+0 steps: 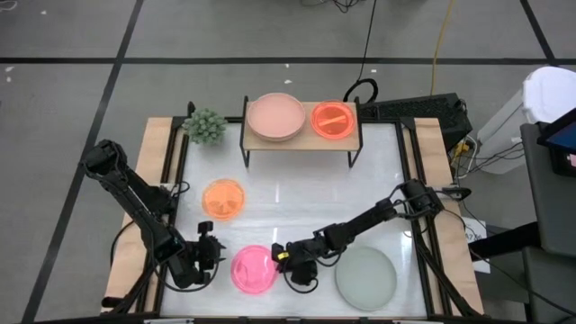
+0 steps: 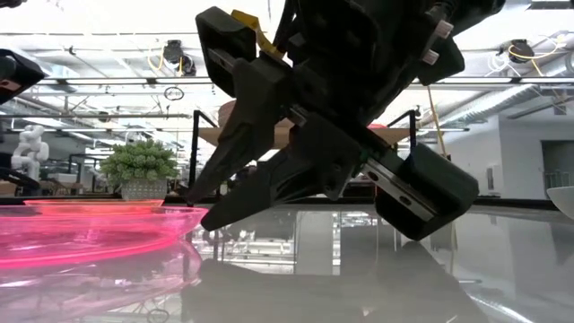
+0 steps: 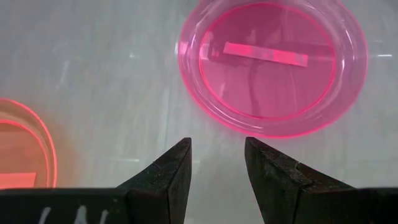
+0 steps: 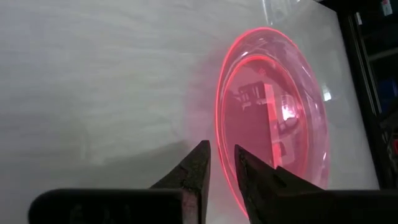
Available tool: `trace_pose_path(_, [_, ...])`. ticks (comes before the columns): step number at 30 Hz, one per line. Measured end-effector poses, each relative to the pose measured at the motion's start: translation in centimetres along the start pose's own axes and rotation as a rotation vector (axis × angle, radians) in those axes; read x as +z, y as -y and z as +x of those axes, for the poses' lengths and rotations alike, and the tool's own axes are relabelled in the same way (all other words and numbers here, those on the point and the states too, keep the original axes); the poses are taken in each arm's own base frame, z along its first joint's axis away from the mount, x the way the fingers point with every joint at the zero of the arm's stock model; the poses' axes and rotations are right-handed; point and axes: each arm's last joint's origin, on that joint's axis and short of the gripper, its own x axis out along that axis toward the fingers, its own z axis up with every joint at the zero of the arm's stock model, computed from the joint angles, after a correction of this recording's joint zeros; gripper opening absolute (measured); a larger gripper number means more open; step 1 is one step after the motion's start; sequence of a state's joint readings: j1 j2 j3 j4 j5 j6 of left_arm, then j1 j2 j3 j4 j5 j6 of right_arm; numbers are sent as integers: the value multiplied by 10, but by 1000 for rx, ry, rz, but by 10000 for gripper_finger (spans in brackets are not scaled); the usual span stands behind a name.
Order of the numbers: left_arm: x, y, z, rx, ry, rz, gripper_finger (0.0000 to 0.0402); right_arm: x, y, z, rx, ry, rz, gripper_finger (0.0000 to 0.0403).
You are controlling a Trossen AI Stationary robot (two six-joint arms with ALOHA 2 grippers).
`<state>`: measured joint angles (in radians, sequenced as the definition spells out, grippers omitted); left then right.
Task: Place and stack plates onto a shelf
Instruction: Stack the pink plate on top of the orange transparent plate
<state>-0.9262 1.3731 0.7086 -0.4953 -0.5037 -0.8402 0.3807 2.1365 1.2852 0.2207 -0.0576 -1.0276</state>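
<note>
Lower centre of the high view: a translucent magenta plate point(image 1: 253, 269), round with a raised rim, lies flat on the glossy white counter point(image 1: 297, 193). The right end effector point(image 1: 286, 258) sits at this plate's right rim; in the right wrist view its dark tapered fingers point(image 4: 198, 163) stand a narrow gap apart at the plate's edge, and whether they touch it cannot be told. The left end effector point(image 1: 214, 252) is just left of the same plate, its wedge-shaped fingers point(image 3: 174, 168) moderately parted and holding nothing, short of the rim.

Lower right: a larger matte grey-green plate point(image 1: 366, 277) lies flat, apart from both arms.

Middle left: a translucent orange plate point(image 1: 223, 198) lies alone on the counter.

Upper centre: the shelf point(image 1: 301, 137), a light-wood board on thin black legs, carries a matte dusty-pink plate point(image 1: 275, 116) on its left half and a smaller translucent orange-red plate point(image 1: 333, 119) on its right half, side by side. A small green potted plant point(image 1: 205, 125) stands just left of the shelf.
</note>
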Motion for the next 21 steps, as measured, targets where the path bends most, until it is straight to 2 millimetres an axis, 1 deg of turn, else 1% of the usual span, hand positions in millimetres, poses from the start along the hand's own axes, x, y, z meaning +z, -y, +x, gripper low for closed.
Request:
trace_pose_path(4, [0, 0, 0, 3, 3, 0, 157, -3, 1, 0, 5, 5, -11, 56])
trace_pose_path(7, [0, 0, 0, 3, 3, -1, 157, -9, 0, 3, 30, 26, 1, 56])
trace_pose_path(13, [0, 0, 0, 1, 5, -3, 157, -13, -3, 10, 16, 31, -66, 53])
trace_pose_path(16, [0, 0, 0, 0, 5, -3, 157, -15, -5, 13, 15, 32, -83, 40])
trace_pose_path(21, [0, 0, 0, 1, 5, 3, 157, -16, -6, 13, 28, 23, -83, 5])
